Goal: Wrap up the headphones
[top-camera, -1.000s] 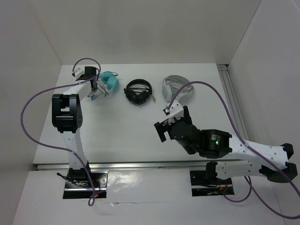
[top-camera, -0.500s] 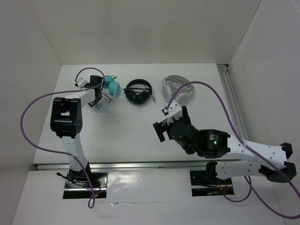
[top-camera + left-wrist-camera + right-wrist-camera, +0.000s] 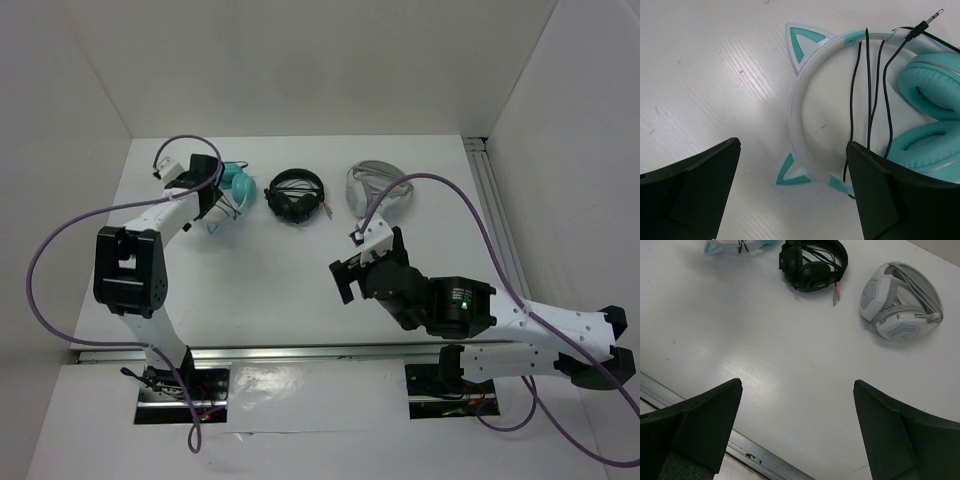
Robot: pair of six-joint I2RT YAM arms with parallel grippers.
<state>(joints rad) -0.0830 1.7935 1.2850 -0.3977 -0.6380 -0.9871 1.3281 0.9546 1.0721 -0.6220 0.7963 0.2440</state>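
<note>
The teal headphones [image 3: 236, 180] lie flat at the back left of the table. In the left wrist view their pale headband [image 3: 799, 95] with two cat ears curves between the ear cups [image 3: 932, 95], and the thin black cable [image 3: 869, 90] runs in several strands across the band, its jack plug [image 3: 926, 21] free at the top. My left gripper [image 3: 208, 198] [image 3: 792, 145] hovers open just above the headband, holding nothing. My right gripper [image 3: 345, 275] [image 3: 797, 382] stands open over bare table, well away from the teal headphones [image 3: 735, 246].
Black headphones [image 3: 295, 195] [image 3: 812, 262] lie in the middle at the back. White-grey headphones [image 3: 375, 185] [image 3: 902, 302] lie to their right. A metal rail [image 3: 495, 210] runs along the table's right edge, and another strip [image 3: 765, 460] along the near edge.
My left gripper has gone from shut to fully open over the headband, and the left arm's elbow has swung left. The right arm has barely moved.
</note>
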